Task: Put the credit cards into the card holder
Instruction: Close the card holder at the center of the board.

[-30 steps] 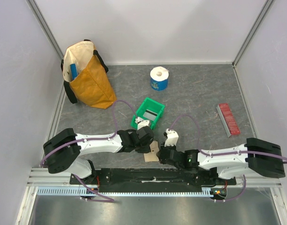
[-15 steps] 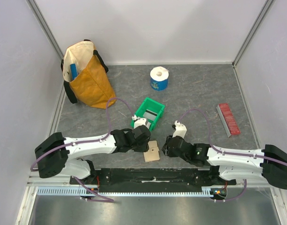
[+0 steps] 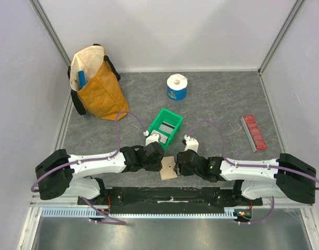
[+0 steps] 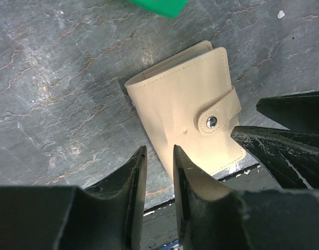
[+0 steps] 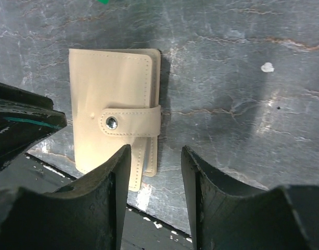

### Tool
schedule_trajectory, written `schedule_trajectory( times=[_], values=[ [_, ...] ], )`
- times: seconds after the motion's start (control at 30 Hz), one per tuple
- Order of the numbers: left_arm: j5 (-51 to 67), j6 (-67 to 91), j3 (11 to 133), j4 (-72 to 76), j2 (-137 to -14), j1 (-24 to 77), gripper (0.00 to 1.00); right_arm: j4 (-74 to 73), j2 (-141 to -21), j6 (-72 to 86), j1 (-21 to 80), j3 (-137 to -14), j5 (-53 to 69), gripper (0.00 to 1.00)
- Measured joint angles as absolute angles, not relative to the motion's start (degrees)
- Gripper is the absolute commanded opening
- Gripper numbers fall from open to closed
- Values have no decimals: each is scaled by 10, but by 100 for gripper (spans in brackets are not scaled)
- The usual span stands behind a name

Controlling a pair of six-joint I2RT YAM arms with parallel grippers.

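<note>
The tan card holder (image 3: 168, 168) lies flat and closed on the table by the front edge, its tab snapped down (image 4: 185, 104) (image 5: 110, 99). My left gripper (image 3: 160, 160) (image 4: 159, 151) hovers at its left edge, slightly open, nothing between the fingers. My right gripper (image 3: 179, 165) (image 5: 156, 150) stands wider open at the holder's right edge, also empty. Each wrist view shows the other gripper's fingers (image 4: 284, 140) (image 5: 24, 117) across the holder. A pale grey credit card (image 3: 168, 126) lies in the green bin (image 3: 173, 113).
A yellow bag (image 3: 99, 88) stands at the back left and a white-and-blue roll (image 3: 177, 87) at the back middle. A red ridged strip (image 3: 254, 133) lies on the right. The black rail (image 3: 169, 195) runs just below the holder. Walls close three sides.
Both grippers were shut at the card holder a second ago and have opened. The holder now lies free on the table. The right gripper drew back, then returned to the holder's edge.
</note>
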State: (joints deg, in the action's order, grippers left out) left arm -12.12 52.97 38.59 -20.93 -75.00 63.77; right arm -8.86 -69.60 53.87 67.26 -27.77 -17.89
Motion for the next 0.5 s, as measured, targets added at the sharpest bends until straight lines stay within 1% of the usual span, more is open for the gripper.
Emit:
schedule_trajectory(
  times=[0.13,0.2,0.33,0.5],
  values=[
    [-119,530,385,-206,-750,638,32,-80,-702,533,673,-284,-169,49],
    [-119,529,385,-202,-750,638,29,-79,-703,529,673,-290,-165,48],
    [-115,530,385,-186,-755,638,20,-81,-710,516,673,-309,-157,45],
    [-106,530,385,-173,-782,638,15,-86,-746,502,673,-332,-144,40]
  ],
)
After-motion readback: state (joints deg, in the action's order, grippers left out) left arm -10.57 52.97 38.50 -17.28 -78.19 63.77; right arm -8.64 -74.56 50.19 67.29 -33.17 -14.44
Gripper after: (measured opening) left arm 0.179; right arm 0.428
